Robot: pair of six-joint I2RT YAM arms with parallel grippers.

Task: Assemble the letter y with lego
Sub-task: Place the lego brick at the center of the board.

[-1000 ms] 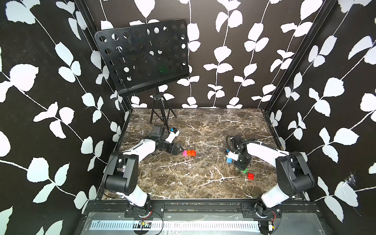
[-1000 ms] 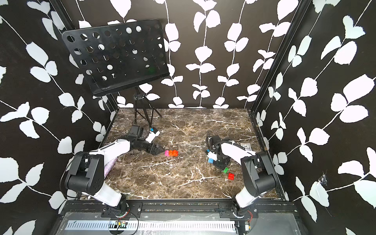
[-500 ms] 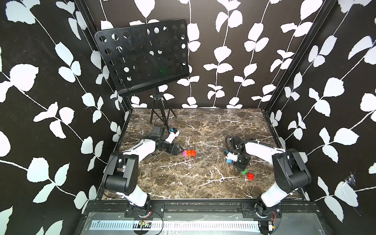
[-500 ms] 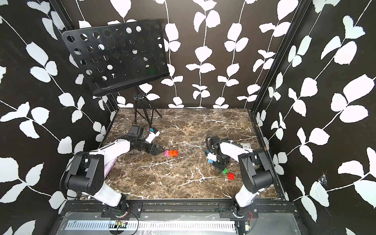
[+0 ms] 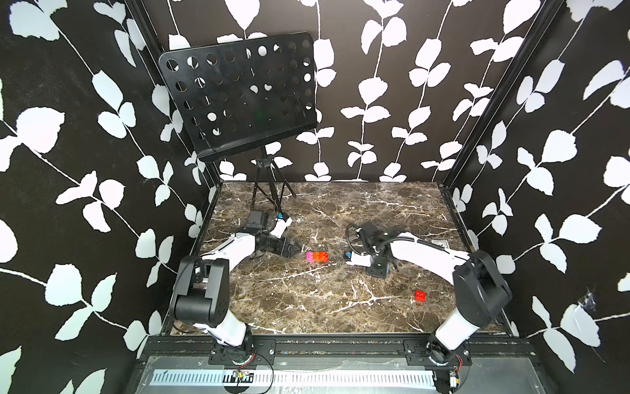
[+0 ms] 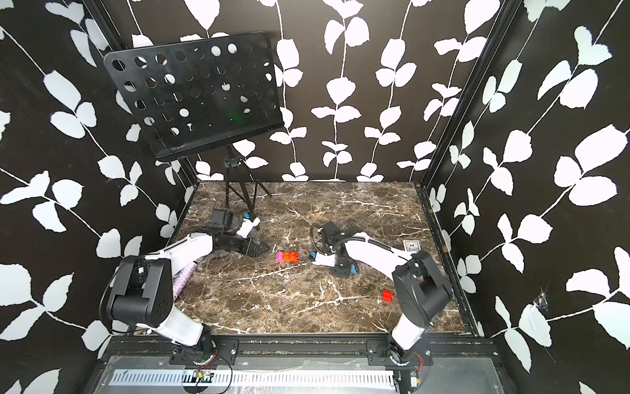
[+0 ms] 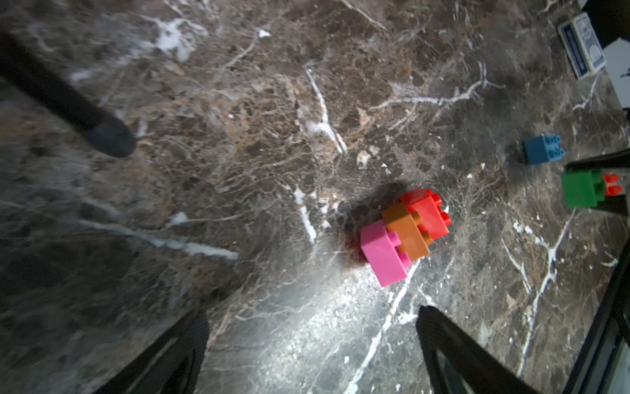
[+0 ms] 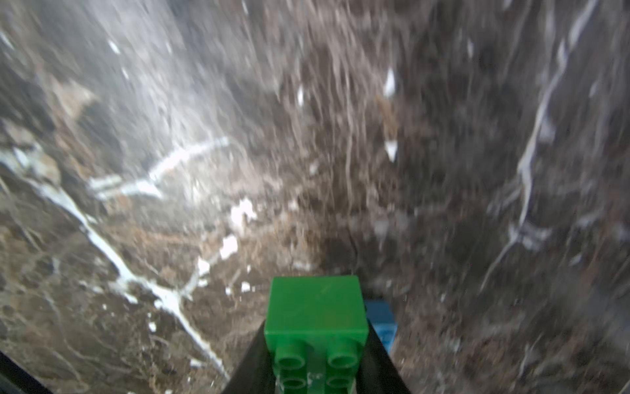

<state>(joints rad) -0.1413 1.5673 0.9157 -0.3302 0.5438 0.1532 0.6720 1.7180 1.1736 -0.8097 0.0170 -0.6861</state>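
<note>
Moved in the last second: the right gripper (image 8: 317,341), pinching the green brick (image 8: 315,303), has swung away from the loose red brick (image 5: 420,296) toward the middle of the table (image 5: 306,314); that red brick has not shifted. Stem (image 5: 317,256): pink, orange and red, joined, on its side at mid-table, long axis across the table, pink end toward the left gripper (image 5: 296,246), red end toward the green brick. Left gripper: spread wide, empty, near the pink end; the nearer arm. Blue brick (image 7: 542,153): loose, just beside the right gripper. We judge the green goes onto the red end.
</note>
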